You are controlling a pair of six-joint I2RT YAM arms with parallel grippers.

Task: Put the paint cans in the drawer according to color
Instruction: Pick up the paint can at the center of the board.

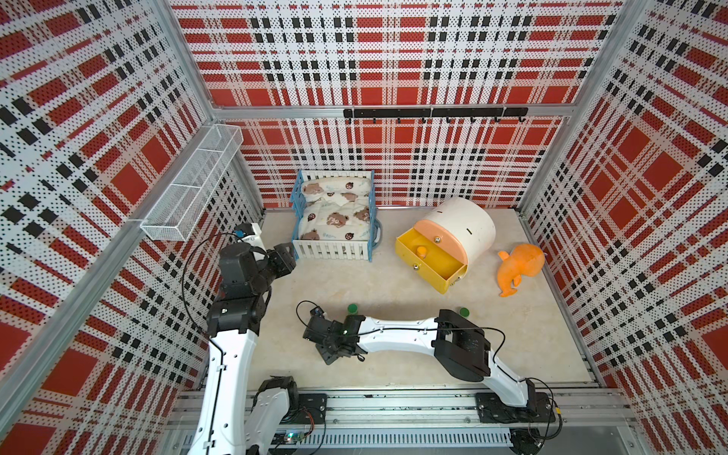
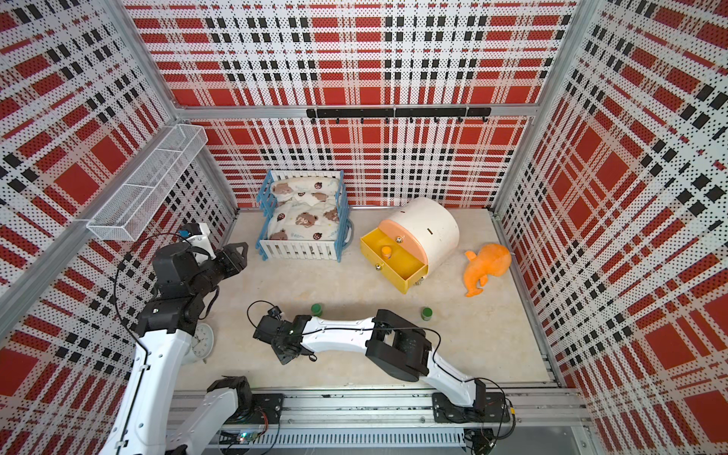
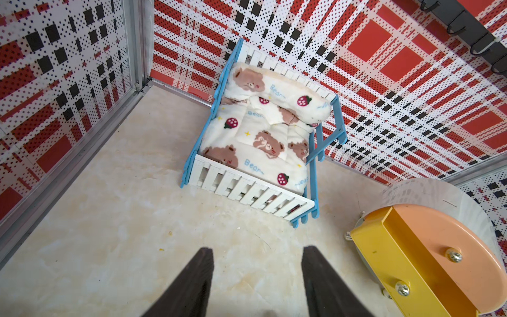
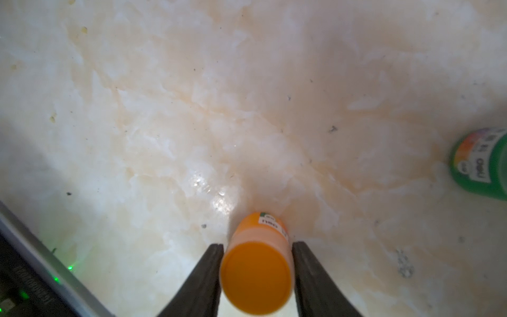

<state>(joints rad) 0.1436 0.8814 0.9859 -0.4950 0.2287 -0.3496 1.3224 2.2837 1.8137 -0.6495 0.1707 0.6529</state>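
The right gripper [image 4: 258, 244] pinches an orange paint can [image 4: 256, 277] near the table's [image 4: 247, 109] front edge; the left gripper [image 3: 258, 249] hangs half-open, empty.

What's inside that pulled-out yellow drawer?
One orange-capped paint can stands in the yellow drawer. The visible floor around it looks bare; the rear, under the peach drawer front, is hidden.

An orange pot [image 2: 386, 251] sits in the open yellow drawer [image 2: 390, 275]; a green pot [image 2: 316, 309] and a second green pot [image 2: 426, 313] stand mid-surface, well apart.
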